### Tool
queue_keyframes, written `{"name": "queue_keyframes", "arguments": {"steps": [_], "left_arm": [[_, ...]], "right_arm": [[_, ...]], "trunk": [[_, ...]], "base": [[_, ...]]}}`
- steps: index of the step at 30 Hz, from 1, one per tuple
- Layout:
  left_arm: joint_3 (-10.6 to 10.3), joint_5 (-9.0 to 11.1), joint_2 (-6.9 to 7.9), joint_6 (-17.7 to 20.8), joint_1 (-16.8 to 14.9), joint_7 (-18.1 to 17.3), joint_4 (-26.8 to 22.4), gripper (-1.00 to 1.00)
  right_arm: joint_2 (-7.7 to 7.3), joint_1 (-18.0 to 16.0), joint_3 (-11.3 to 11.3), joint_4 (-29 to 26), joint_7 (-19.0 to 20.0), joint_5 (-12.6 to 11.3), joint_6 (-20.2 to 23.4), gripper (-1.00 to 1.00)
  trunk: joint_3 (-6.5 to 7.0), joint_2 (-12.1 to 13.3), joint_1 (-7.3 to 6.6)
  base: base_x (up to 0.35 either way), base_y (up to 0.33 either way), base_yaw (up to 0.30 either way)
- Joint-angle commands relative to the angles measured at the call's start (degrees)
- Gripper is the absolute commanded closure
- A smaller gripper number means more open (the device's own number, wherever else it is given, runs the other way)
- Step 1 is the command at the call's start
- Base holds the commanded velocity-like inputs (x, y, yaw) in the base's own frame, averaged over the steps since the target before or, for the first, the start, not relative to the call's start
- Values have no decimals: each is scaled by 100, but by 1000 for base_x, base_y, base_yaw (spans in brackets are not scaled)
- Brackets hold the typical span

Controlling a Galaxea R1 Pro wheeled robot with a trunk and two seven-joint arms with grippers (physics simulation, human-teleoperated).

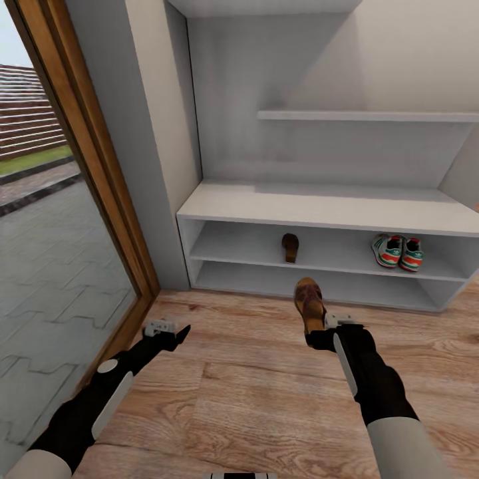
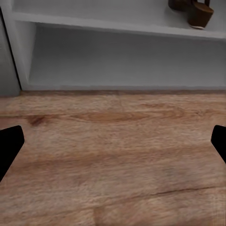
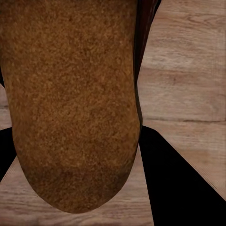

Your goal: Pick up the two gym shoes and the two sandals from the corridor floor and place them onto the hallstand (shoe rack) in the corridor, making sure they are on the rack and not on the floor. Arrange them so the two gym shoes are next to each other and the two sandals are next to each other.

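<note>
My right gripper [image 1: 318, 330] is shut on a brown sandal [image 1: 309, 303], held above the wood floor [image 1: 253, 392] in front of the white hallstand [image 1: 319, 206]. Its tan sole [image 3: 70, 103] is close up in the right wrist view. The other sandal [image 1: 290, 247] lies on the rack's upper open shelf, left of centre, and appears as a dark shape [image 2: 194, 10] in the left wrist view. Both gym shoes [image 1: 398, 251] sit side by side on the same shelf at the right. My left gripper [image 1: 169, 330] hangs open over bare floor, its fingertips [image 2: 10, 146] wide apart.
A wood-framed glass door [image 1: 86, 166] runs along the left, with paving outside. A grey wall post [image 1: 143, 133] stands between door and rack. A floating shelf [image 1: 366, 116] is on the back panel. Bare floor lies between both arms.
</note>
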Motion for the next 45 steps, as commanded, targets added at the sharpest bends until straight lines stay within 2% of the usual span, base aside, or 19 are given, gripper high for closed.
{"name": "queue_keyframes", "arguments": {"steps": [1, 4, 7, 8, 10, 13, 14, 16, 25, 35, 45], "left_arm": [[-16, 27, 38, 9, -1, -40, -7, -100], [-96, -69, 119, -88, 1, -137, -7, -100], [-193, -165, 99, -185, 2, -233, -7, -100], [-486, -1085, 92, -513, 2, -4777, -7, -100], [-599, -1131, 88, -556, 2, -4804, -7, -100], [-1069, -1195, 84, -642, 2, -4835, -7, -100], [-1297, -1207, 83, -658, 2, -4838, -7, -100], [-1482, -1211, 76, -668, 2, -4833, -7, -100], [-1609, -1214, 62, -675, 2, -4824, -7, -100], [-1612, -1214, 46, -675, 2, -4824, -7, -100], [-1612, -1220, 27, -675, 2, -4824, -7, -100]], "right_arm": [[39, -3, -10, -4, 9, 53, 28, 100], [136, -4, 1, 1, 6, 63, 28, 100], [234, -4, 20, 4, 5, 70, 27, 100], [246, -4, 22, 4, 5, 64, 26, 100], [248, -4, 20, 3, 5, 58, 27, 100], [245, -4, 18, -2, 5, 51, 25, 100], [241, -4, 20, -11, 9, 50, 24, 100], [238, -4, 22, -17, 12, 49, 21, 100], [235, -4, 19, -9, 13, 49, 24, 100], [230, -4, 16, -17, 14, 49, 20, 100], [227, -4, 8, -22, 14, 49, 17, 100]], "trunk": [[-5, -2, -1], [-5, -2, -1], [-5, -2, -1], [-5, -2, -1], [-5, -2, -1], [-5, -2, -1], [-5, -2, -1], [-5, -2, -1], [-8, -2, -1], [-73, -2, -1], [-81, -2, -1]], "base": [[0, 0, 0], [0, 0, 0], [0, 0, 0], [0, 0, 0], [0, 0, 0], [0, 0, 0], [0, 0, 0], [0, 0, 0], [0, 0, 7], [142, 114, 157], [128, 26, 21]]}}
